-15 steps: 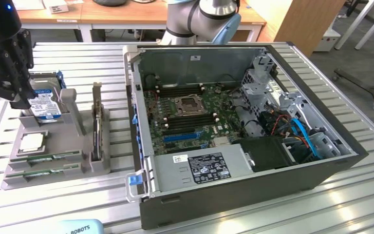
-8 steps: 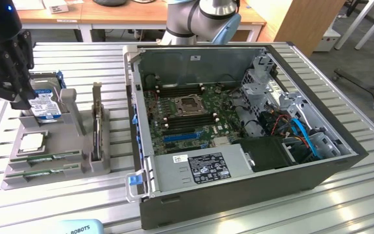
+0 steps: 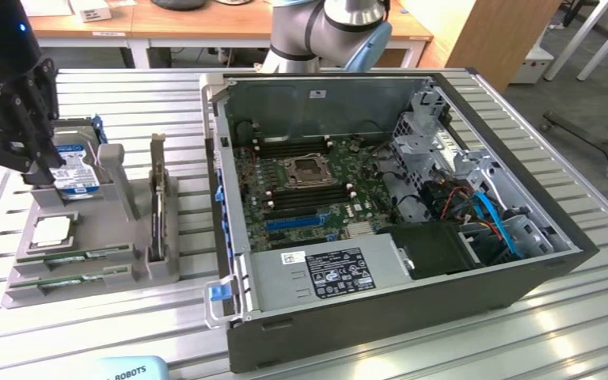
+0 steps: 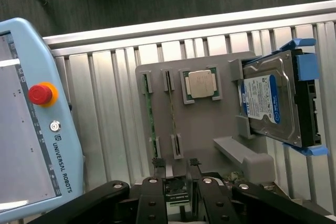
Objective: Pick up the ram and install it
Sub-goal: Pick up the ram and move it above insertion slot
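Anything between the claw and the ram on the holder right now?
Nothing visible. The claw hangs above the gray holder, and both ram sticks lie uncovered in their slots, apart from the hard drive.

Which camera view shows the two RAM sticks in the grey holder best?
The exterior view: the RAM sticks show their green faces and labels. The wrist view sees the sticks edge-on, as thin lines.

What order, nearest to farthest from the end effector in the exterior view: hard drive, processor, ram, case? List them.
1. Hard drive, beside the end effector.
2. Processor, mid tray.
3. Ram, tray's front.
4. Case, exterior view's right.
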`<move>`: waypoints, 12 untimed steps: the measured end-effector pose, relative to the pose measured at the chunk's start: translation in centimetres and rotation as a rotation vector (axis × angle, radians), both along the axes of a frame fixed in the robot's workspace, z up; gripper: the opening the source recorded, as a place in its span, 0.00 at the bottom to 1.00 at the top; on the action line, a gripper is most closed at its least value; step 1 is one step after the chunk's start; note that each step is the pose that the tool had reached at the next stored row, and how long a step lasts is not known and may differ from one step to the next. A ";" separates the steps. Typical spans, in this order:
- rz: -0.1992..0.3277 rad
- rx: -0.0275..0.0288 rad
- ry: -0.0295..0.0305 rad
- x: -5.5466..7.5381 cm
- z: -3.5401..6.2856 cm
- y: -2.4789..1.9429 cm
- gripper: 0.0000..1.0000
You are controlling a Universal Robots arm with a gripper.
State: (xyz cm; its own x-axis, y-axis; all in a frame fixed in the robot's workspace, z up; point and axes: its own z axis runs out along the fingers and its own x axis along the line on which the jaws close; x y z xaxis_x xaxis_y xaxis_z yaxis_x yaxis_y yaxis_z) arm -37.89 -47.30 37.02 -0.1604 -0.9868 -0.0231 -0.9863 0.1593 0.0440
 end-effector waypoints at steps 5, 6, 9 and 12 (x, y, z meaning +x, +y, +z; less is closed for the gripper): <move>0.004 0.0000 0.0000 0.0 -0.75 0.00 0.29; 0.005 0.0000 -0.0001 0.0 -0.89 0.00 0.29; 0.007 0.0000 0.0001 0.0 -1.28 0.00 0.29; 0.009 -0.0001 0.0000 0.0 -1.66 0.00 0.29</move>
State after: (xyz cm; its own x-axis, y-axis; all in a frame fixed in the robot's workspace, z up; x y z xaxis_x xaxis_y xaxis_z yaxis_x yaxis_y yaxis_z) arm -37.89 -47.30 35.36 -0.1520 -0.9881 -0.0231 -0.9876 0.1509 0.0440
